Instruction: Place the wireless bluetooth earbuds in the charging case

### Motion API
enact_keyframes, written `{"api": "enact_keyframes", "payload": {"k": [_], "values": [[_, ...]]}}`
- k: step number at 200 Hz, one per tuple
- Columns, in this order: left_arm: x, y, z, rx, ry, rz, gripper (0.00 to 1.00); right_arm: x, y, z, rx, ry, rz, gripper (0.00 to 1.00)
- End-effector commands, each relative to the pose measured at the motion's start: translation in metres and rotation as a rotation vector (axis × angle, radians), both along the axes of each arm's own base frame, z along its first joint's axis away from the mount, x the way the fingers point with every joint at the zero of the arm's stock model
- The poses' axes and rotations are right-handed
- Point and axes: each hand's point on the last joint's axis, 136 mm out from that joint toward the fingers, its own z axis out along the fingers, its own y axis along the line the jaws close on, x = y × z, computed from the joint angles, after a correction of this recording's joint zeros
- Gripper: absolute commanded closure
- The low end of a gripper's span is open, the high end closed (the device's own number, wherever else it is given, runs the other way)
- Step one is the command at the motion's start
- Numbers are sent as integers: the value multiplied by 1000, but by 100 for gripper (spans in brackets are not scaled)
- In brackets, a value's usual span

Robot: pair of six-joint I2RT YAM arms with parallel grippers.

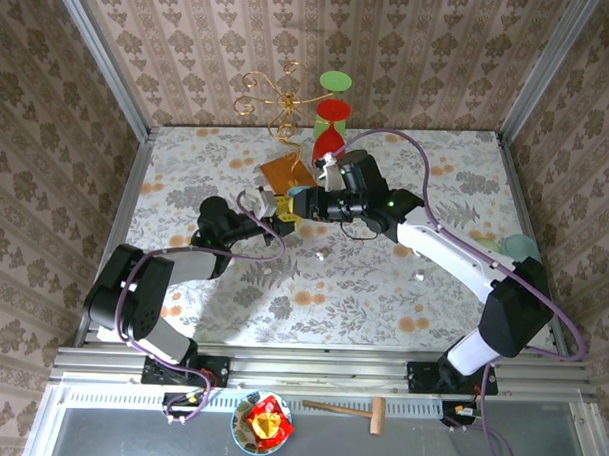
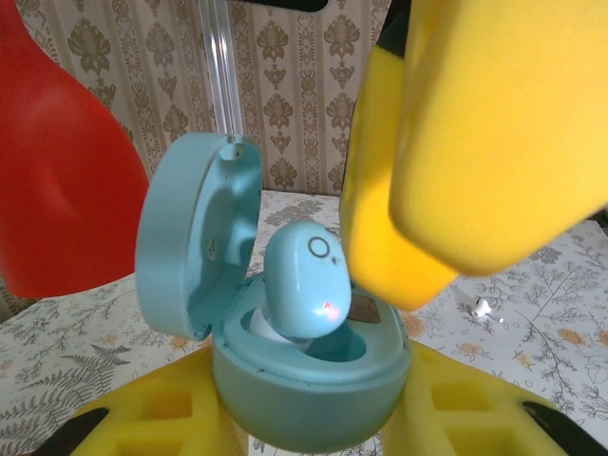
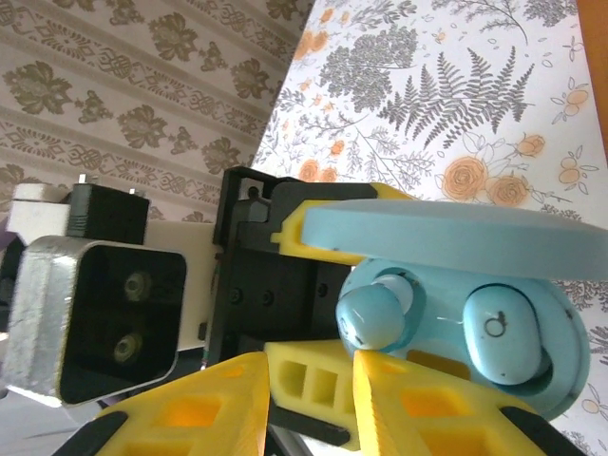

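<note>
The light blue charging case (image 1: 297, 202) is held off the table with its lid open, and my left gripper (image 1: 283, 209) is shut on its base (image 2: 313, 399). One light blue earbud (image 2: 309, 280) stands tilted and half sunk in its well. My right gripper (image 1: 318, 203) is mostly shut, and one yellow finger (image 2: 475, 142) presses against that earbud. In the right wrist view the protruding earbud (image 3: 372, 316) rests just above my right gripper (image 3: 309, 370), and a second light blue earbud (image 3: 499, 332) sits flush in the case. Two tiny white bits (image 1: 321, 255) (image 1: 420, 277) lie on the table.
A red and green hourglass-shaped stand (image 1: 331, 124), a gold wire ornament (image 1: 279, 92) and an orange board (image 1: 286, 172) stand behind the grippers. A pale round case (image 1: 519, 244) lies at the right edge. Off the table in front are a bowl (image 1: 261, 424) and a wooden hammer (image 1: 353, 410).
</note>
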Motion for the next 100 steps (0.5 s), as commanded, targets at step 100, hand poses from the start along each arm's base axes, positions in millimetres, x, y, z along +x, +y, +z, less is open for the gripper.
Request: {"api": "enact_keyframes", "payload": {"k": [100], "values": [[-3, 1, 14, -28, -48, -18, 75, 18, -16, 9, -78, -48, -86, 70]]}}
